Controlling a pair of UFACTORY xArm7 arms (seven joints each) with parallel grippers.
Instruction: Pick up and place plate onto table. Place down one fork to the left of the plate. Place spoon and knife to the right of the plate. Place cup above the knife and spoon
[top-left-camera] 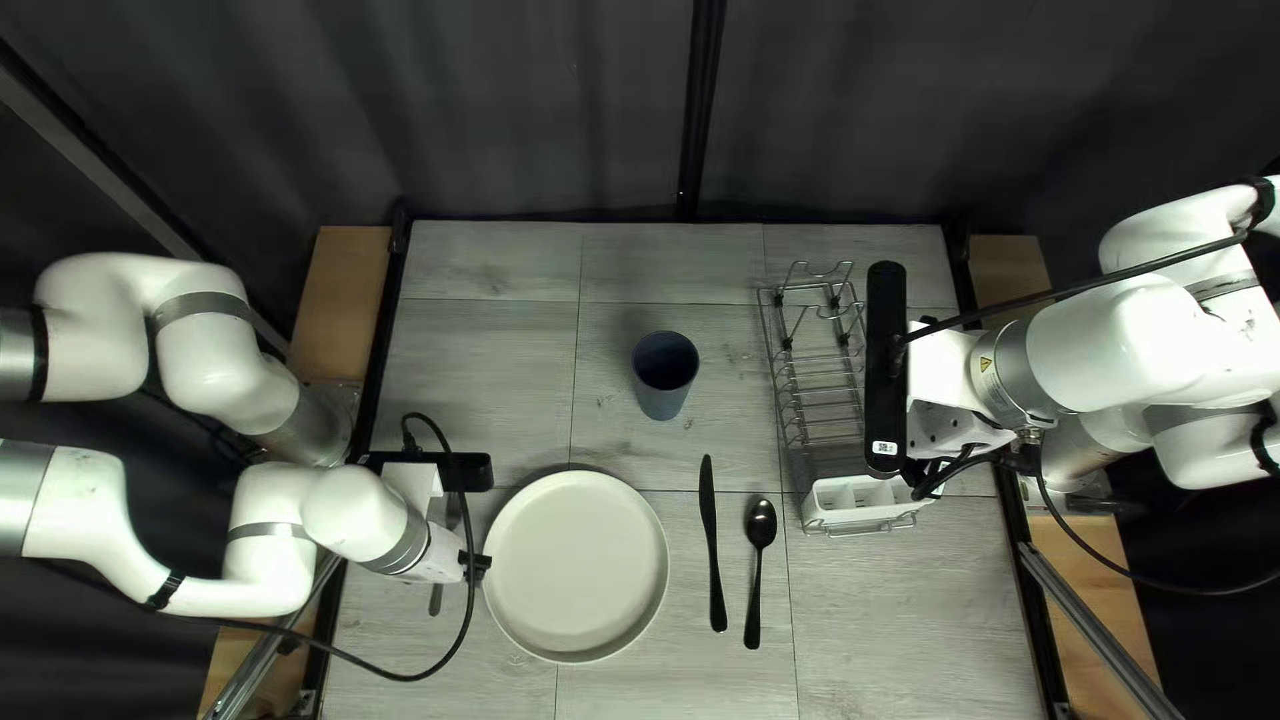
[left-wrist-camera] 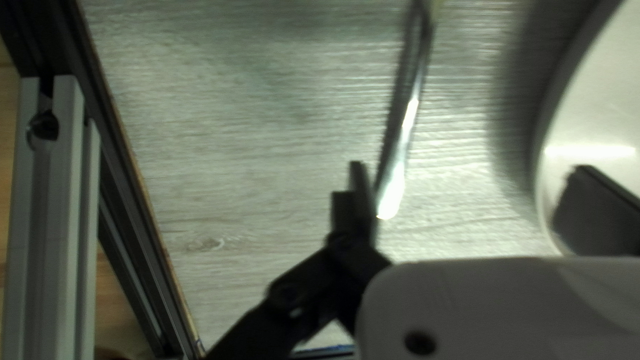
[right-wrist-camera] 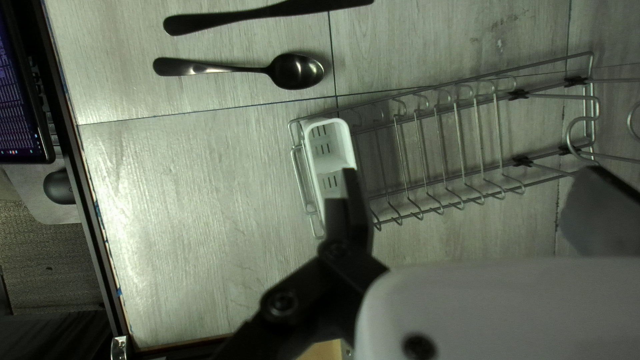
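Observation:
My left gripper (top-left-camera: 476,567) is at the left rim of the cream plate (top-left-camera: 576,566). In its wrist view the left gripper (left-wrist-camera: 473,183) stands open; the silver fork's handle (left-wrist-camera: 392,190) lies by one finger and the plate's edge (left-wrist-camera: 543,153) by the other. The fork's far end is cut off. Right of the plate lie the black knife (top-left-camera: 712,547) and, beyond it, the black spoon (top-left-camera: 760,527). Behind them stands the blue cup (top-left-camera: 663,387), upright. My right gripper (top-left-camera: 920,478) hangs by the rack; in its wrist view the right gripper (right-wrist-camera: 473,187) is open and empty.
A wire rack (top-left-camera: 816,387) stands at the table's right, with a white cutlery holder (top-left-camera: 860,500) at its near end. Metal rails edge the table; one rail (left-wrist-camera: 57,220) shows in the left wrist view. A screen (right-wrist-camera: 17,93) is outside the table's edge.

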